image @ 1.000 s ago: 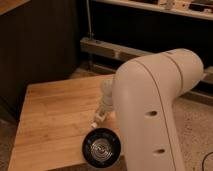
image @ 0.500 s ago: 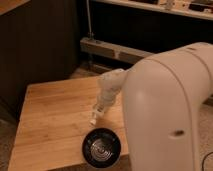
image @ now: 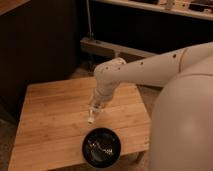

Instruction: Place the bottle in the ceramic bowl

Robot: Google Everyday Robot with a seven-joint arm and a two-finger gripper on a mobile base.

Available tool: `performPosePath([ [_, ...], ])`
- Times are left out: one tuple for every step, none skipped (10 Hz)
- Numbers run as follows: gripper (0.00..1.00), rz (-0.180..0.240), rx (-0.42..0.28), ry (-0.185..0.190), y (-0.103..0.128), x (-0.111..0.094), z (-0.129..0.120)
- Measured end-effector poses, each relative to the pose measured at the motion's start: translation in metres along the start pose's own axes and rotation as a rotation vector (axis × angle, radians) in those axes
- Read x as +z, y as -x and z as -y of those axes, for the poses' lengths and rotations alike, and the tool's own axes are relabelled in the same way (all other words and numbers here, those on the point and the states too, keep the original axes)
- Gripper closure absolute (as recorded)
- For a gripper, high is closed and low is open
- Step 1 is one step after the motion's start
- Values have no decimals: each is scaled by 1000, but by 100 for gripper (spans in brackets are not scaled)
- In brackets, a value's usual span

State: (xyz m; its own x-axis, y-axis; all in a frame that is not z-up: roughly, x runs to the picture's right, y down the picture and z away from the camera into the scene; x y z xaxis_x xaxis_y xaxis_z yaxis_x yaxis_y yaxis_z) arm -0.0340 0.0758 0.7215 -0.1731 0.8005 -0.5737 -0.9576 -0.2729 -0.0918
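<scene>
My gripper (image: 95, 111) hangs at the end of the white arm, over the middle of the wooden table (image: 50, 120). It is shut on the small white bottle (image: 92, 118), which points down and to the left, well above the tabletop. The round glossy black ceramic bowl (image: 101, 146) stands at the table's front edge, a short way below and slightly right of the bottle. The bowl holds nothing and its shiny inside shows reflections.
The arm's large white body (image: 185, 125) fills the right side and hides the table's right edge. A dark cabinet (image: 40, 45) and a metal shelf rail (image: 115, 50) stand behind the table. The floor shows at the left and in front.
The arm has drawn back to the right, uncovering more of the table. The gripper with the bottle has shifted slightly left and up, away from the bowl.
</scene>
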Motion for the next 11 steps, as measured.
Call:
performPosePath([
  [100, -18, -57, 50, -15, 0, 1],
  [100, -37, -110, 118, -29, 4, 3],
  [100, -58, -169, 202, -45, 10, 11],
  [100, -89, -255, 290, -65, 18, 15],
  [100, -110, -313, 327, -77, 23, 17],
  [100, -127, -346, 341, -84, 28, 17],
  [96, -152, -383, 357, -89, 36, 19],
  [87, -172, -405, 367, -93, 43, 24],
  [79, -181, -423, 370, -96, 46, 26],
  [67, -191, -451, 366, -102, 51, 30],
  [57, -190, -464, 361, -106, 54, 37],
])
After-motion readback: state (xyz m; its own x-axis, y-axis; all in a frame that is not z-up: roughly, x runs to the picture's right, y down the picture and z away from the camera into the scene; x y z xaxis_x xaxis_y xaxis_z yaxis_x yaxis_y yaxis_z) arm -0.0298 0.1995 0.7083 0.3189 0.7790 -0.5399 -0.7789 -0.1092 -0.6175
